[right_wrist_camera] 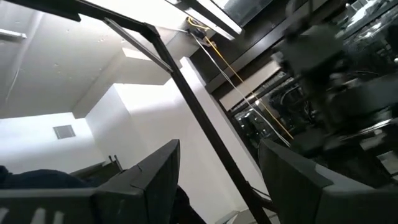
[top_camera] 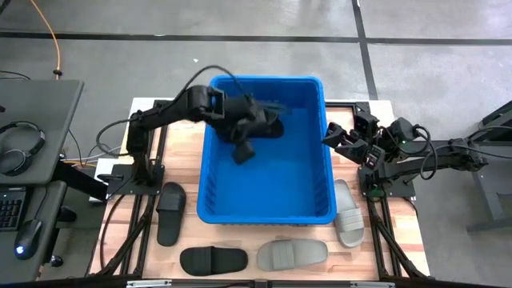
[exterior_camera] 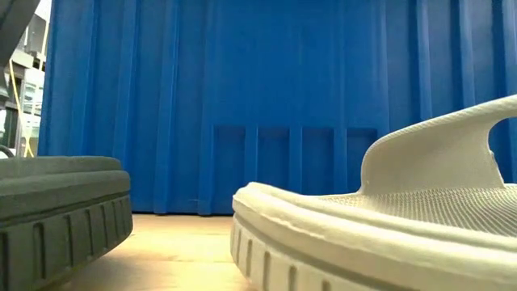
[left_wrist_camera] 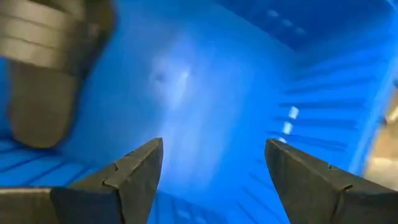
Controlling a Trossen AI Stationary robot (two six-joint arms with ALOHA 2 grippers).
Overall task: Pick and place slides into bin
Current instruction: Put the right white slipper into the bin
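Two black slides are lying on the table left of and in front of the bin (top_camera: pixel 266 214): one (top_camera: pixel 170 212) just beside its left wall, another (top_camera: pixel 213 259) near the table's front edge. The left arm is reaching over the bin's left rim, its gripper (top_camera: pixel 242 151) hanging inside above the blue floor with fingers (left_wrist_camera: pixel 134 168) standing apart and holding nothing. A dark slide (top_camera: pixel 270 126) is resting in the bin's far part, just beyond that gripper. A grey slide (top_camera: pixel 292 254) is lying in front of the bin, beside the second black one, and another grey slide (top_camera: pixel 347 212) is lying along the bin's right wall. The right gripper (top_camera: pixel 334 136) is waiting beside the middle of the bin's right wall, fingers (right_wrist_camera: pixel 155 177) parted and empty.
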